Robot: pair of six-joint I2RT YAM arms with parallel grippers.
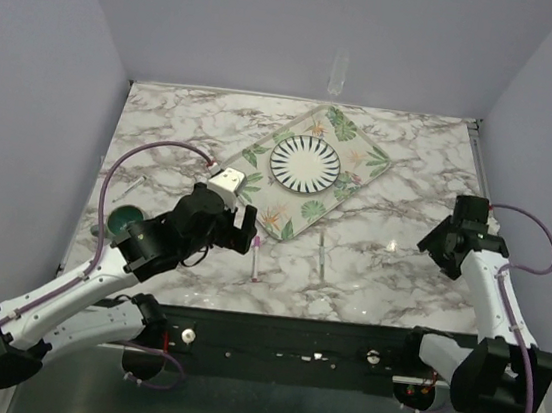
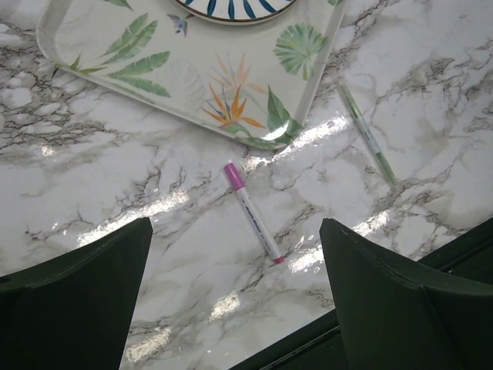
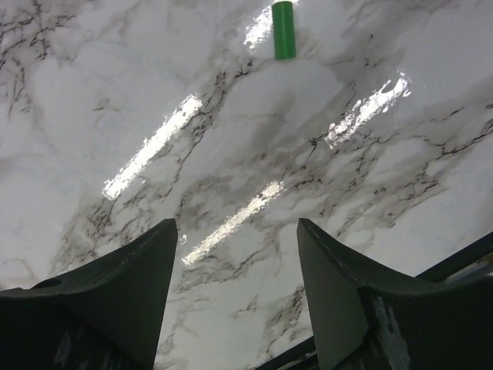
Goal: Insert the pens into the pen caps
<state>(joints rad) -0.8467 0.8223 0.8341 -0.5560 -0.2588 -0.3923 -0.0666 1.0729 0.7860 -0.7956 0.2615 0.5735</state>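
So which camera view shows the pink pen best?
The left wrist view. There the pink pen lies whole and sharp on the marble table, just off the tray corner, ahead of the open left gripper. The top external view shows it only small, beside that gripper. The right wrist view does not show it.

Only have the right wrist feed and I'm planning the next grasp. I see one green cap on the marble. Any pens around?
Observer: Yes. A pink pen lies just off the near corner of the tray.
Operator: Anything near it?
Observer: The left gripper hovers over it, fingers wide apart, holding nothing.
Operator: A green pen too?
Observer: Yes. A green pen lies beside the tray's edge, to the right of the pink one and not touching it.
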